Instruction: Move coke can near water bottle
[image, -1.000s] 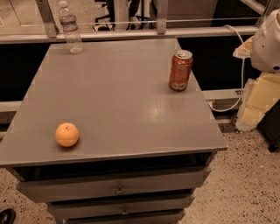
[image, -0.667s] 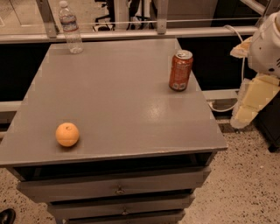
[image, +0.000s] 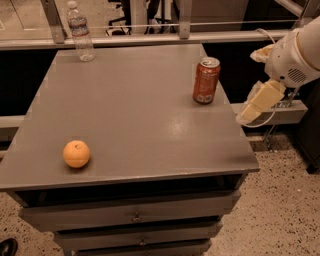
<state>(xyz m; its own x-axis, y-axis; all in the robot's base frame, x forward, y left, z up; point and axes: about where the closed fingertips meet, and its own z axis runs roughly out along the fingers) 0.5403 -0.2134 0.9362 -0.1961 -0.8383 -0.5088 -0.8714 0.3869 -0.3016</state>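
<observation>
- Camera view: the coke can (image: 206, 80) stands upright near the right edge of the grey table (image: 130, 110), towards the back.
- The water bottle (image: 80, 32) stands at the back left corner, well apart from the can, with most of the tabletop between them.
- An orange (image: 76, 153) sits near the front left, away from the straight path between can and bottle.
- The gripper (image: 248, 115) hangs off the table's right side, just beyond the edge and a little lower than the can's top. It holds nothing. It is open, not clenched.
- Handling, as a judgement: the can is a thin, smooth aluminium cylinder. It is light if empty, and easy to dent or tip.
- A side-on grasp around the middle of the body, squeezed gently, looks safest. Taking it near the rim would risk toppling it.
- The bottle is tall, slim and likely just as easy to knock, so the can should be set down beside it without touching.
- Compared with the earlier frames, the gripper has come leftward, closer to the table edge and the can. The can, bottle and orange have not shifted.
</observation>
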